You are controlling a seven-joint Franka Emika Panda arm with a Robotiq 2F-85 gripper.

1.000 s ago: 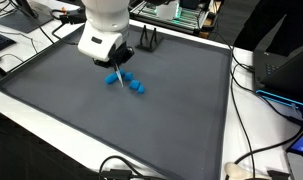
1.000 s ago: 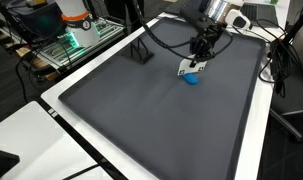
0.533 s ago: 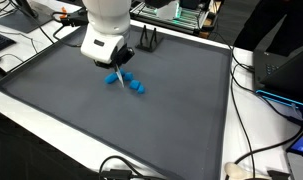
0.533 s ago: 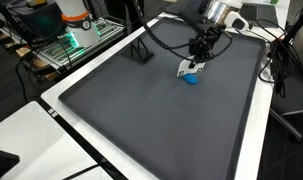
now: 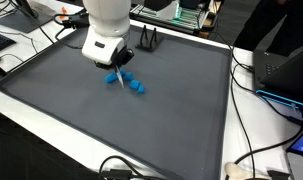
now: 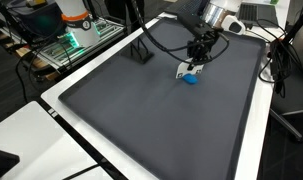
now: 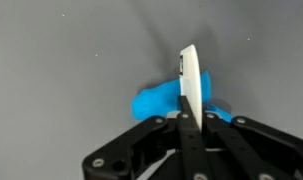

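The jaws pinched a thin white strip [image 7: 190, 82] (upright, edge-on) right over blue lumps [image 5: 137, 87] on the bench's [image 5: 263, 128] dark grey mat [image 5: 176, 125]

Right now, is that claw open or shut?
Shut. In the wrist view the gripper pinches a thin white piece, jaws together on it, and the piece sticks out over a blue lump.

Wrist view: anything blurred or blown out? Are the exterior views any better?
Wrist view: the hand is close to the lens and soft. The white piece it grips is not blown out, with some shading and a black mark visible. The blue lump is fairly sharp, and a dark shadow streaks the mat above it. Both exterior views: even light, no glare, small but clear.
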